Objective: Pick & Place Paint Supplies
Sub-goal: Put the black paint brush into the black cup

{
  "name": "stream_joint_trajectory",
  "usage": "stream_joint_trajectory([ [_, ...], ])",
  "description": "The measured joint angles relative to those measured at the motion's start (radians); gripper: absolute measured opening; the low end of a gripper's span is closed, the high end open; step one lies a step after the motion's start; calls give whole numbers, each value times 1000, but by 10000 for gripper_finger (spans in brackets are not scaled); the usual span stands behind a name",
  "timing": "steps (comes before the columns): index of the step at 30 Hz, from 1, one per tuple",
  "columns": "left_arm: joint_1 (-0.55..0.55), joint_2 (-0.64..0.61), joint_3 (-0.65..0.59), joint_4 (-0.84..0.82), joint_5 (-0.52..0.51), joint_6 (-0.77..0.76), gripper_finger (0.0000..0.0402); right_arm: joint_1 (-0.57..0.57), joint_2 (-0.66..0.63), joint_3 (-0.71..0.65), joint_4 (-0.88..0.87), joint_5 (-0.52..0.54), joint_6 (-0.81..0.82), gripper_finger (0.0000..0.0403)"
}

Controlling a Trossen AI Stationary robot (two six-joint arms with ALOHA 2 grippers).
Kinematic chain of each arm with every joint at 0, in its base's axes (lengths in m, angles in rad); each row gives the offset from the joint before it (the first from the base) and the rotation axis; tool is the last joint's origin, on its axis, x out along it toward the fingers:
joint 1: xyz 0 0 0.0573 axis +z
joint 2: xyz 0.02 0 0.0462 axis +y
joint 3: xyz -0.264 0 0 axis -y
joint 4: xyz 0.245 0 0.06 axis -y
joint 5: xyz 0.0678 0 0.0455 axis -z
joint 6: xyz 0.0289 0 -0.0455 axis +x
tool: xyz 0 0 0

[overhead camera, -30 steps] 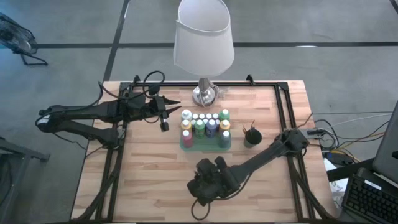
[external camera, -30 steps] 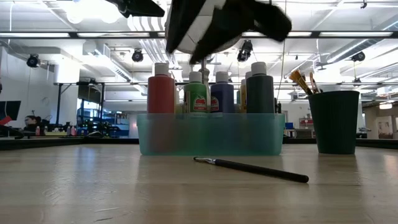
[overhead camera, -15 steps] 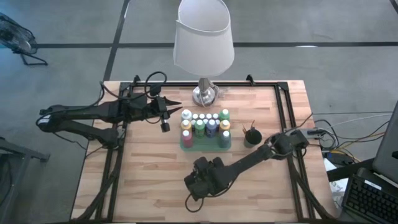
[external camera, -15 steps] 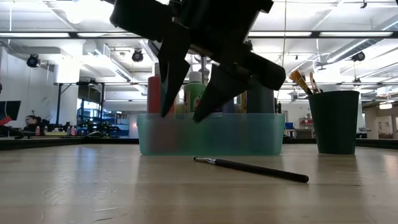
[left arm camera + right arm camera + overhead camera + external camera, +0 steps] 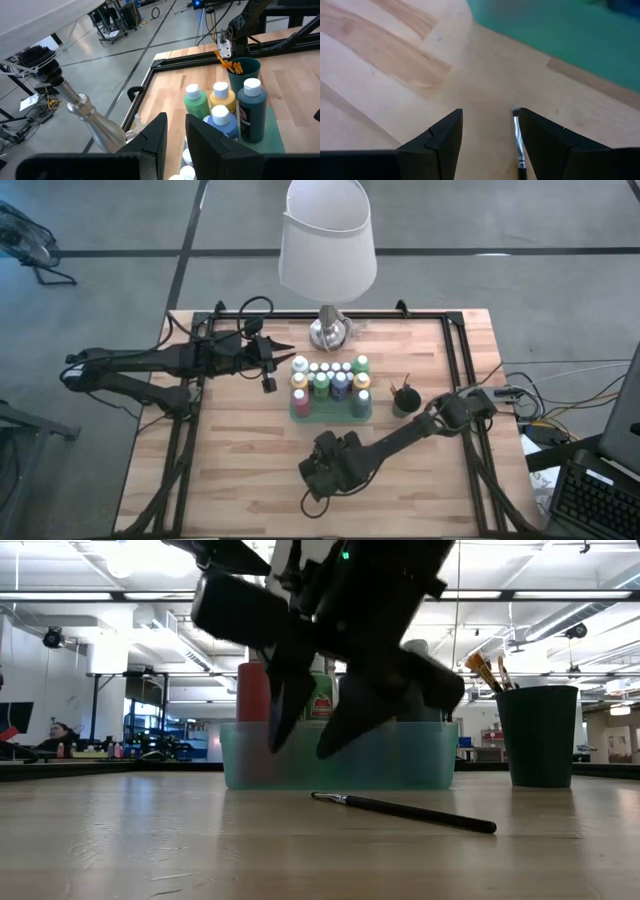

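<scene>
Near the desk's (image 5: 240,470) front, the right hand (image 5: 308,735) hangs released above a paintbrush (image 5: 405,810) lying flat, its fingers (image 5: 437,142) spread to either side of the brush tip; behind, paint bottles (image 5: 330,380) stand in a teal tray (image 5: 340,755), beside a dark cup (image 5: 538,735) of brushes; the left hand (image 5: 268,360) waits near the lamp (image 5: 327,250), fingers narrowly parted, gripping nothing.

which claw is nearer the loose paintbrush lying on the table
Right. The right claw hangs open just above the loose paintbrush; the left claw waits far off, beside the bottle tray.
</scene>
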Motion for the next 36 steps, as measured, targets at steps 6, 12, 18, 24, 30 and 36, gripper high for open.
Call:
stream_joint_trajectory([
  [6, 9, 0, 0, 0, 0, 20, 76, -17, 0, -55, 72, -22, -1, 191],
  [12, 25, 1, 0, 0, 0, 24, 76, -37, 0, -95, 94, -44, -4, 181],
  [18, 57, 1, 0, -3, -1, 30, 76, -50, -5, -131, 168, -97, -4, 168],
  [24, 65, 1, 0, -8, 0, 29, 76, -56, -5, -133, 171, -103, -27, 160],
  [30, 65, 1, 0, -8, 0, 28, 76, -58, -6, -133, 169, -141, -30, 155],
  [36, 65, -6, 0, -8, 0, 18, 76, -59, -7, -125, 169, -156, -29, 168],
])
